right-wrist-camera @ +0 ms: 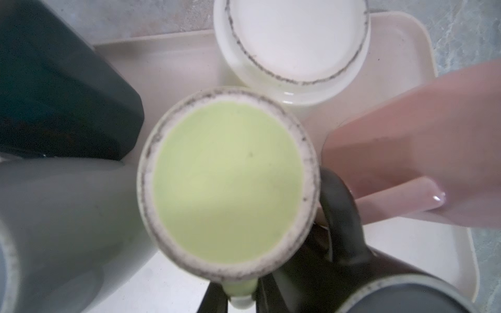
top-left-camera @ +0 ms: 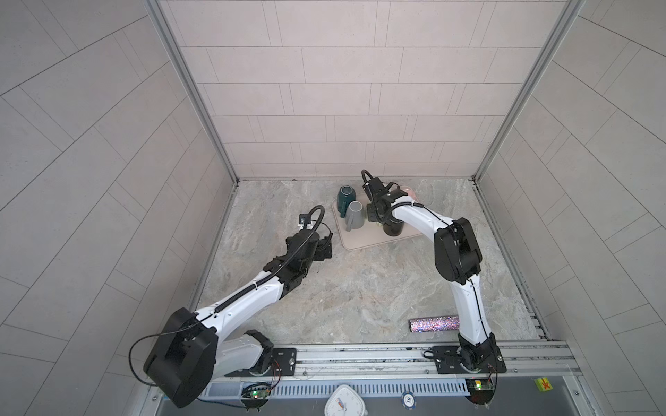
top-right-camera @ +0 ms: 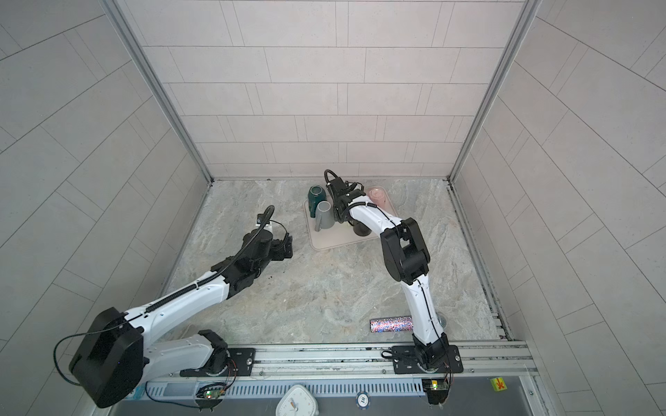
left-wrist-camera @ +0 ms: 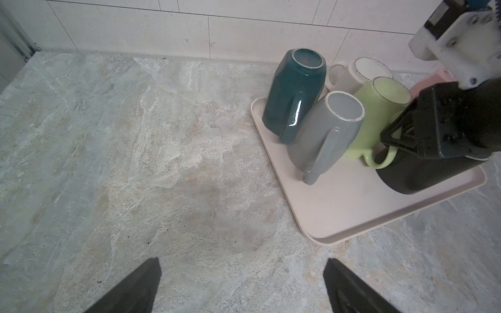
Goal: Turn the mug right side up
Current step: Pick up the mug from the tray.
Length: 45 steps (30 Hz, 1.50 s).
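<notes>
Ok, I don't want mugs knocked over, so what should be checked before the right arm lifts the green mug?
1. Green mug base up: ok.
2. Right jaws either side of its handle: ok.
3. Grip firm enough to lift: cannot tell.
4. Room around it: not ok, black mug and grey mug crowd it.
5. Left jaws open, off the tray: ok.

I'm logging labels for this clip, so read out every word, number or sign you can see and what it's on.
"10": on the round chip.
Red mark, not readable as a letter: on the yellow-green sticker.
Stamp on the teal mug, on its base: too blurred to read.
Marks on the clock face: too small to read.
No text on the green mug, on its upturned base.
</notes>
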### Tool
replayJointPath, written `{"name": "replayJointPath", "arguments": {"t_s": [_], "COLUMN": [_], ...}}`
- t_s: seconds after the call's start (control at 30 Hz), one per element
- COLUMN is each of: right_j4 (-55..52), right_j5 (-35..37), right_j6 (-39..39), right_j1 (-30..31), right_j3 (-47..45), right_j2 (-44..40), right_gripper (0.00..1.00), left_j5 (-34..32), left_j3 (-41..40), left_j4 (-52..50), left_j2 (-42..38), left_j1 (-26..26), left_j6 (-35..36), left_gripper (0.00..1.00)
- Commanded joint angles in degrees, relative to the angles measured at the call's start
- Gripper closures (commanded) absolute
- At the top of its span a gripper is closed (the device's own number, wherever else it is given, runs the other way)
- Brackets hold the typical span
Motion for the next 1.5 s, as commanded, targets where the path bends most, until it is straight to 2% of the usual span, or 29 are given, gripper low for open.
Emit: {"name": "replayJointPath", "arguments": {"t_s": [0.0, 0.23, 0.43, 0.67, 0.87, 1.17, 1.47], "right_j4": [-2.5, -4.7, -5.8, -3.2, -1.3, 7.9, 17.8], "right_j5": [1.4, 1.6, 0.3, -6.8, -8.2, -17.1, -24.5], "right_j6": [0.6, 1.1, 1.4, 2.2, 1.7, 3.4, 6.4], "right_j1": [-0.5, -0.6, -0.7, -2.1, -2.3, -2.3, -2.4], "right_j3": [1.6, 3.0, 2.2, -2.1, -5.8, -13.5, -20.5], "right_j2": [1.9, 1.7, -1.0, -5.1, -8.2, -14.3, -20.3], "right_gripper": [0.87, 1.00, 1.00, 1.00, 1.00, 1.00, 1.00], "left_j5": [-0.9, -0.9, -0.3, 0.4, 1.3, 3.6, 11.4], "left_j3": [-0.6, -0.5, -0.6, -0.2, 0.1, 0.8, 2.9], "left_j4": [0.6, 0.6, 0.8, 0.7, 0.5, 0.9, 4.6], "left_j2": [-0.4, -0.3, 0.2, 1.0, 1.5, 1.5, 4.6], "left_j1": [-0.3, -0.4, -0.3, -0.3, -0.4, -0.4, -0.8], "left_j6": [0.2, 0.1, 0.1, 0.3, 0.0, -1.5, -7.0], "left_gripper": [0.00, 0.00, 0.00, 0.00, 0.00, 0.00, 0.00]}}
